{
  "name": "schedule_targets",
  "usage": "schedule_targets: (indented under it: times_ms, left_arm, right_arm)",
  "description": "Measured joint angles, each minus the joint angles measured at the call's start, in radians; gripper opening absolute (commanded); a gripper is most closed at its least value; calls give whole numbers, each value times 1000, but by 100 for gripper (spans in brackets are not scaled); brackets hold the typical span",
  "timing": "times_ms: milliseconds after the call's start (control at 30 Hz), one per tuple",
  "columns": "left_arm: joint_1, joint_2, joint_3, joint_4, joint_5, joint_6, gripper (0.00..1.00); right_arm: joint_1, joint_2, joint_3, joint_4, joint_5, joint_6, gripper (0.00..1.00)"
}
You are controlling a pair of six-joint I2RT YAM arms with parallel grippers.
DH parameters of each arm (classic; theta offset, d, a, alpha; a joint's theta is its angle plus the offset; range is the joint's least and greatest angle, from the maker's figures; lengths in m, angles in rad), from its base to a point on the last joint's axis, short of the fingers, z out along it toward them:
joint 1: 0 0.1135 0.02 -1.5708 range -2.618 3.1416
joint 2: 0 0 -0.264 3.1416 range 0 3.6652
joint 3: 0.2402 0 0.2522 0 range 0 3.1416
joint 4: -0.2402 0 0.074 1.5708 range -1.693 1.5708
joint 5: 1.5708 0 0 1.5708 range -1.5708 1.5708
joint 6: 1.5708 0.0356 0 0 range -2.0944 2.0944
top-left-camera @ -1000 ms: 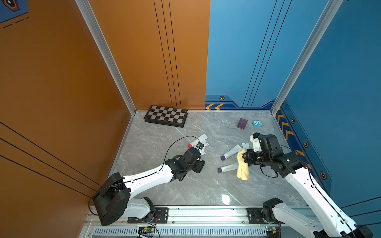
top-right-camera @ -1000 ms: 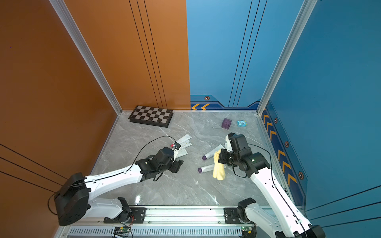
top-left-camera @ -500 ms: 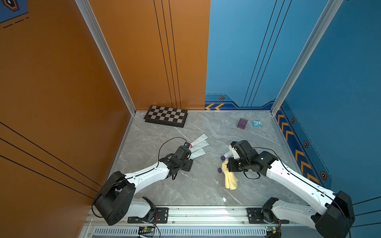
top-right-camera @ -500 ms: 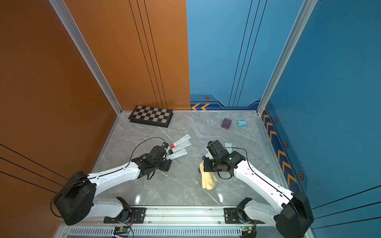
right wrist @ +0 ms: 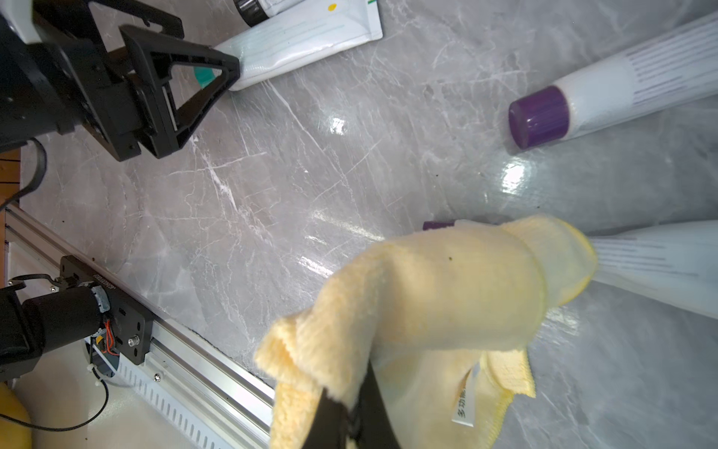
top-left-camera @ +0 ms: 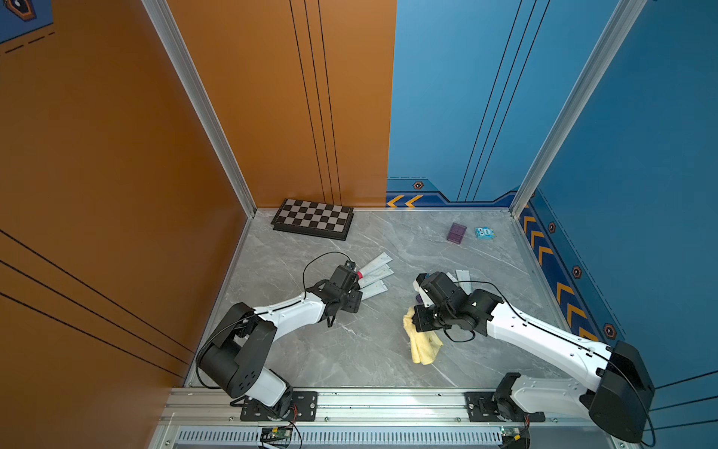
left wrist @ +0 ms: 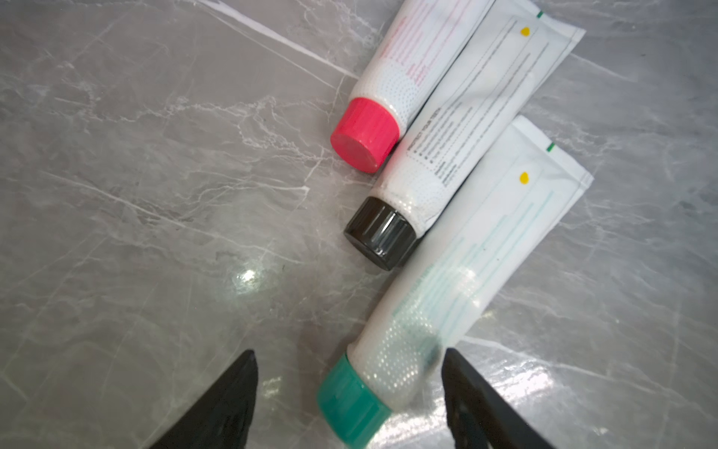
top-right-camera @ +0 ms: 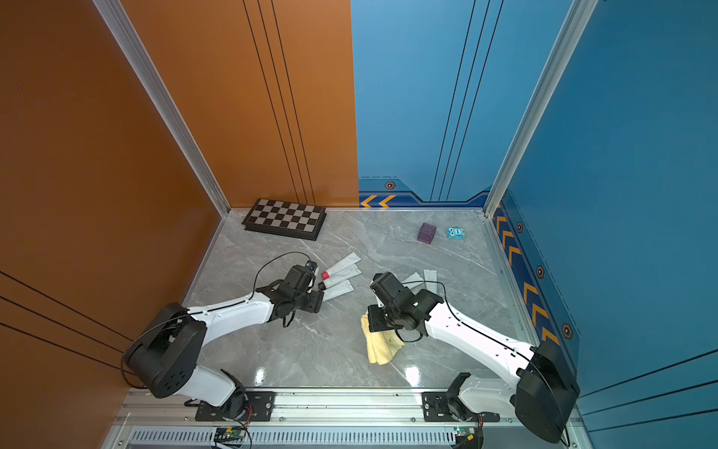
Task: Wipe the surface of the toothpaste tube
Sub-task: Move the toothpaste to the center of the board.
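Left wrist view, lower centre: the left jaws stand spread, and the green-capped toothpaste tube (left wrist: pixel 466 272) lies on the worktop (left wrist: pixel 155 194) with its cap end between them, one tip just beside its shoulder. Right jaws are clenched on the yellow cloth (right wrist: pixel 447 291), which is draped over a purple-capped tube (right wrist: pixel 652 264).

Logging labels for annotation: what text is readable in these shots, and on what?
"PROTECT YOUR TEETH": on the black-capped tube, left wrist view.
"多功能": on the tag of the yellow cloth, right wrist view.
Fine print on the black-capped tube, the red-capped tube and the green-capped tube: too blurred to read.
Small blue box: too small to read.
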Motion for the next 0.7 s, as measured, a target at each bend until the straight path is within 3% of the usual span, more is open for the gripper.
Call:
schedule_targets:
  times_ms: [367, 700]
  left_arm:
    - [6, 21, 0, 32, 69, 22, 77]
    - [3, 92, 12, 36, 90, 48, 76]
  right_arm:
    - [-54, 235, -6, 85, -1, -1, 0]
    - [-218, 245, -53, 116, -2, -25, 0]
